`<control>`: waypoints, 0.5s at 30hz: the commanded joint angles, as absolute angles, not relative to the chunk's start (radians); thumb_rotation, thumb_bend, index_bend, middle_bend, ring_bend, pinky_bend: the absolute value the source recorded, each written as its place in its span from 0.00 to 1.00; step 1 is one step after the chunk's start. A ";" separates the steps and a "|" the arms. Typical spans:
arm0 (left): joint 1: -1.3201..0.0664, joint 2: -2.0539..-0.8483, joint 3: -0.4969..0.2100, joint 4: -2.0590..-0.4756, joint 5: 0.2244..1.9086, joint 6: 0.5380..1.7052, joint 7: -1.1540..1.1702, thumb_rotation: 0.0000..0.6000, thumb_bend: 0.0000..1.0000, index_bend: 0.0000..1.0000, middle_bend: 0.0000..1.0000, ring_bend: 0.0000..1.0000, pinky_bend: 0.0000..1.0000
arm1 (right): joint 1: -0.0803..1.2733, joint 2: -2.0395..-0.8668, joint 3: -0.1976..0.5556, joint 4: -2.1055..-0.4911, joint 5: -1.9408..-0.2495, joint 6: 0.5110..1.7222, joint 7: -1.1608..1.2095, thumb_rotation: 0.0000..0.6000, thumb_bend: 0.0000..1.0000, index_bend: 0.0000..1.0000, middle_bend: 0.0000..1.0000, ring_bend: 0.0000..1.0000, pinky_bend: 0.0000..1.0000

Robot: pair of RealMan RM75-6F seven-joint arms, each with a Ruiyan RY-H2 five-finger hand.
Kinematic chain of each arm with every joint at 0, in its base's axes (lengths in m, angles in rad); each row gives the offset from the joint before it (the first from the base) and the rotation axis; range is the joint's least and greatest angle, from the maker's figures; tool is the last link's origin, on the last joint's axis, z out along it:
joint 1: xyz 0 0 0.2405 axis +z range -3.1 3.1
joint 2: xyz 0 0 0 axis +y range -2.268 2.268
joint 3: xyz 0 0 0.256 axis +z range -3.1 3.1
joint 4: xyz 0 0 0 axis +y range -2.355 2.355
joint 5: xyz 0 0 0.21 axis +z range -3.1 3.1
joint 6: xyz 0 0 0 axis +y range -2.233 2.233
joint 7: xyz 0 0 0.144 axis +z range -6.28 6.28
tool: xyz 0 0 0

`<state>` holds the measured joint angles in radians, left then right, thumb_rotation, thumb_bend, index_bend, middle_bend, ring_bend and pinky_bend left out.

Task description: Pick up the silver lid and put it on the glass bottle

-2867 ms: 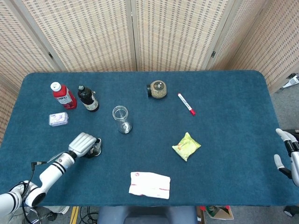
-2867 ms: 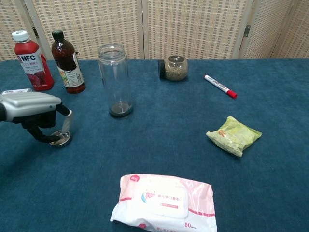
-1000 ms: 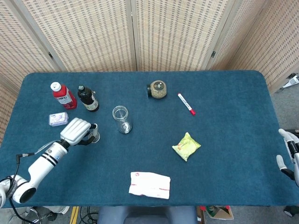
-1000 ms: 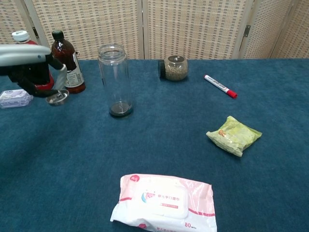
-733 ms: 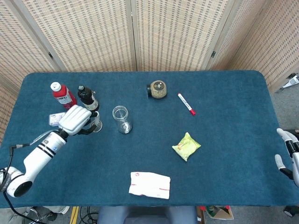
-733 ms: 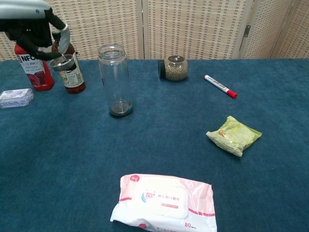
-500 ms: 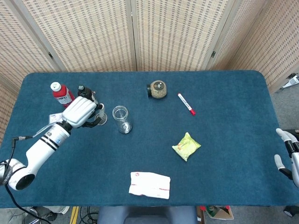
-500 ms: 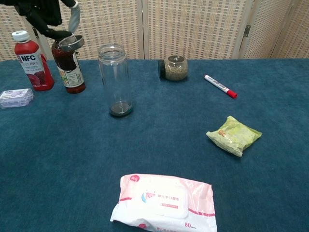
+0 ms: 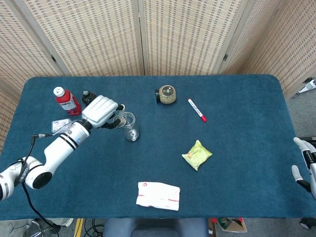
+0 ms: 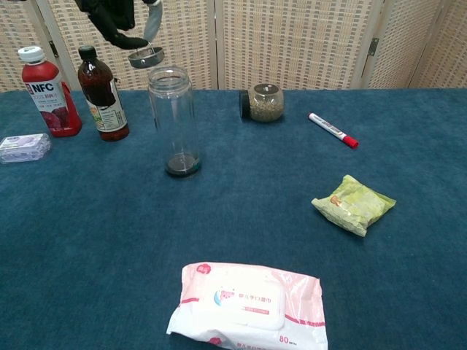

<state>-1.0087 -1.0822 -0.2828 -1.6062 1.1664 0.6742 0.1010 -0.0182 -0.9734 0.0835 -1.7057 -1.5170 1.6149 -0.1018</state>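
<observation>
One left hand (image 10: pixel 117 18) raised, fingers pinching silver lid (image 10: pixel 146 55) just above glass bottle (image 10: pixel 174 120) mouth

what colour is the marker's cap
Red; the marker cap shows best in the chest view.

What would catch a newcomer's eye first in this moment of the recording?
Most striking is the left hand, raised at the far left of the table, holding the silver lid just above and slightly left of the open mouth of the upright glass bottle; the lid is not yet seated. Next come the pink wipes pack at the near edge and the red-capped marker toward the back right.
</observation>
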 commanded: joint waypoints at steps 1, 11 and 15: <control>-1.036 -1.106 -0.283 -1.580 1.132 0.656 0.124 1.00 0.44 0.60 1.00 1.00 1.00 | -0.020 -0.972 0.083 -1.705 -1.515 1.615 -0.100 1.00 0.37 0.16 0.22 0.16 0.26; -1.096 -1.155 -0.275 -1.522 1.049 0.633 0.170 1.00 0.44 0.60 1.00 1.00 1.00 | -0.025 -0.966 0.083 -1.700 -1.509 1.617 -0.092 1.00 0.37 0.16 0.22 0.16 0.26; -1.112 -1.169 -0.268 -1.506 1.023 0.627 0.183 1.00 0.44 0.59 1.00 1.00 1.00 | -0.027 -0.965 0.084 -1.695 -1.508 1.617 -0.086 1.00 0.37 0.16 0.22 0.16 0.26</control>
